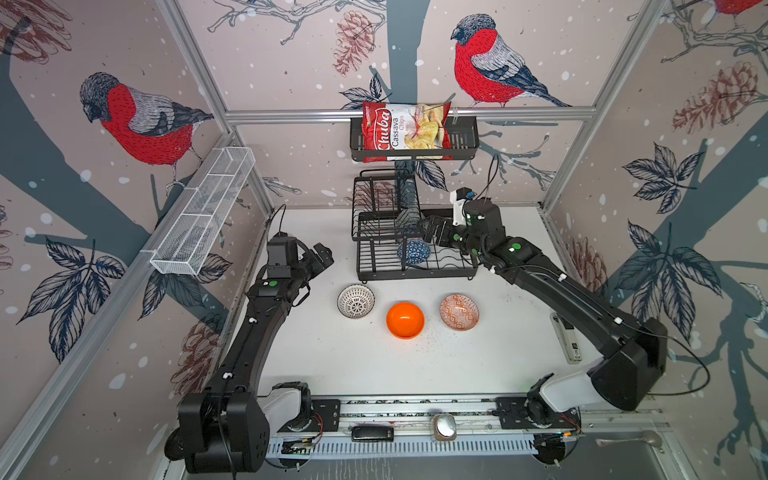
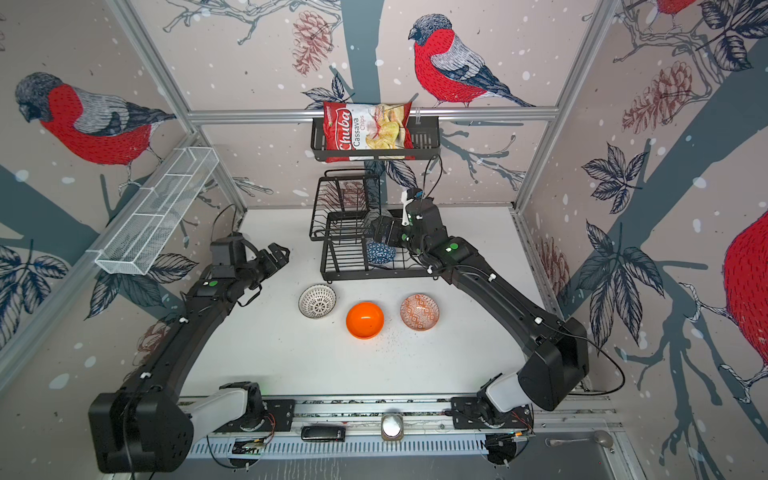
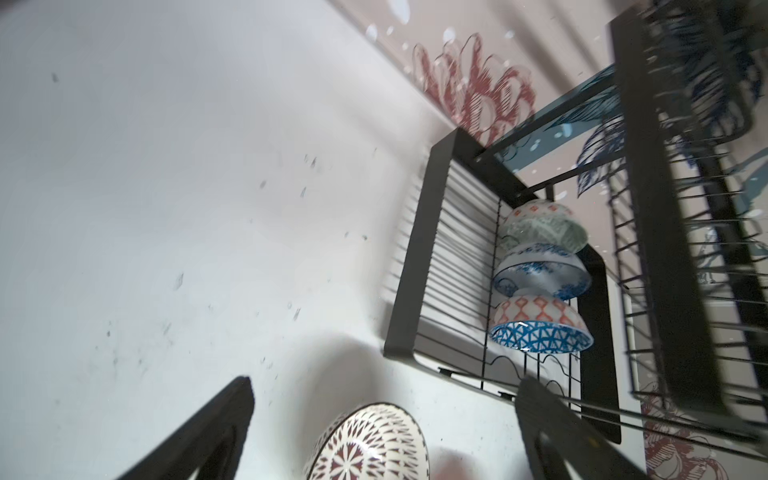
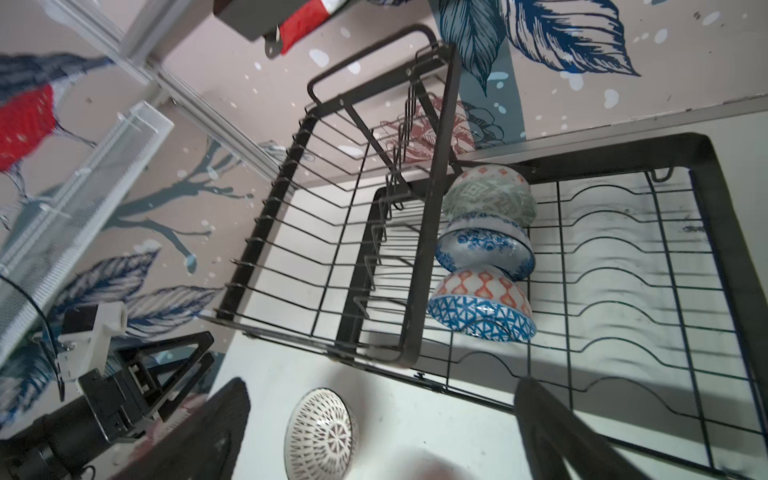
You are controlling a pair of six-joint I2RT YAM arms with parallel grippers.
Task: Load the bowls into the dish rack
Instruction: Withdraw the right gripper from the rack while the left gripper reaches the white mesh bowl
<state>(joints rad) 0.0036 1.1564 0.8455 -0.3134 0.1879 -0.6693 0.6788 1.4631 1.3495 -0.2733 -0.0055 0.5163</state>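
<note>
Orange bowl (image 1: 405, 320), seemingly apart from rack (image 1: 436, 275)

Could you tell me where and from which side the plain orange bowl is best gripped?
Its rim, most likely: the orange bowl sits upright, mouth up, on the table, so come down from above, one finger inside the wall, one outside.
</note>
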